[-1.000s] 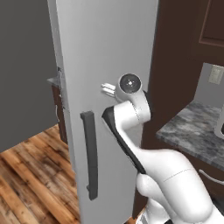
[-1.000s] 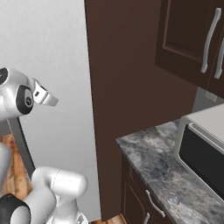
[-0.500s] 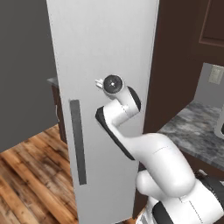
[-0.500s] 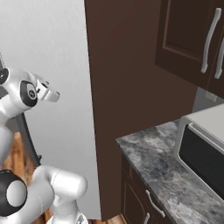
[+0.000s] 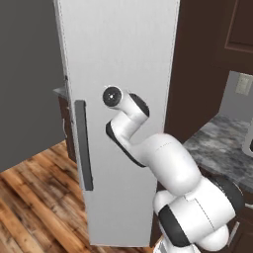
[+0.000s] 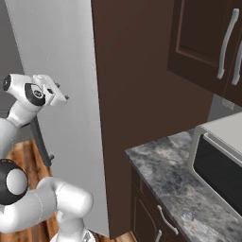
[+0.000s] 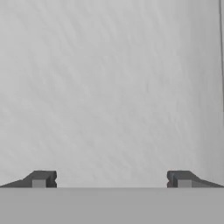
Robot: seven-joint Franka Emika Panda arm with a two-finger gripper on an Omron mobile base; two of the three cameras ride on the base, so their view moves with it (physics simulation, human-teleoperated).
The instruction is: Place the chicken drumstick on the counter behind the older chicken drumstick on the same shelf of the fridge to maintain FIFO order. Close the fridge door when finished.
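Soft, even light falls over everything, with no lamp to be seen and no hard glare. The tall brushed silver-grey fridge door is the brightest surface, shading faintly darker toward its left edge. The dark brown cabinet panels stay dim and flat. The grey speckled stone counter carries a dull sheen. Up close the door looks grainy and soft. Edges stay straight, slightly jagged.

fridge door cut off at top in left base view, inside hidden behind the panel. arm covers gripper there. microwave clipped by right edge in right base view. door handle in plain view left of the arm in left base view.
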